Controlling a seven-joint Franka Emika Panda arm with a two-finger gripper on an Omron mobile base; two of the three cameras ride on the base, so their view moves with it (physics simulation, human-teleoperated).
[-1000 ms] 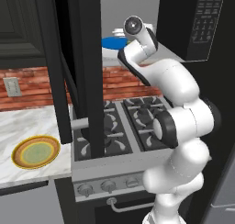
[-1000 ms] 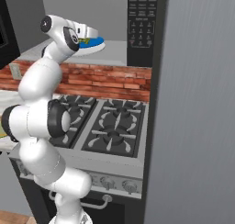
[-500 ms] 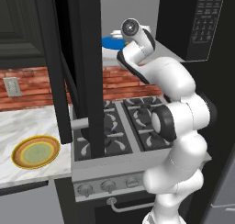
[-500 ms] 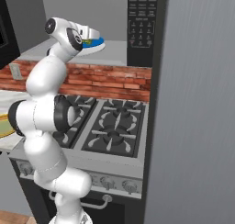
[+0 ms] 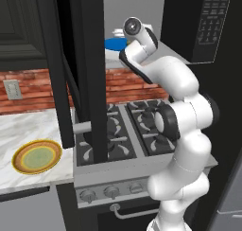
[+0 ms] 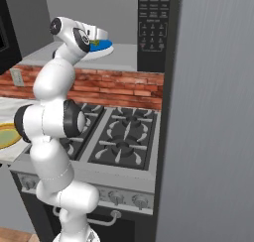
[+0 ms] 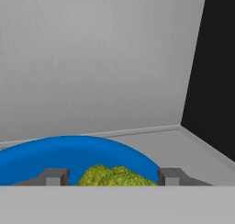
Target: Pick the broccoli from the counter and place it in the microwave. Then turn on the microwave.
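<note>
The broccoli (image 7: 117,176) is a lumpy yellow-green floret lying on a blue plate (image 7: 55,154) inside the microwave, on its light grey floor (image 7: 183,149). My gripper (image 7: 113,178) is open, with one fingertip (image 7: 54,176) on each side of the floret and a small gap to it. The base views show my hand (image 5: 137,29) reaching into the open microwave beside its black button panel (image 5: 212,22), over the blue plate (image 6: 101,47). The marble counter (image 5: 28,130) lies at the lower left.
The microwave's black door (image 5: 90,59) hangs open, left of my arm. The gas stovetop (image 6: 124,137) sits below it, with a brick wall (image 6: 124,85) behind. A yellow plate (image 5: 37,156) rests on the counter. A tall grey panel (image 6: 213,112) stands at the right.
My hand has stayed at the blue plate inside the microwave. The elbow has shifted only slightly.
</note>
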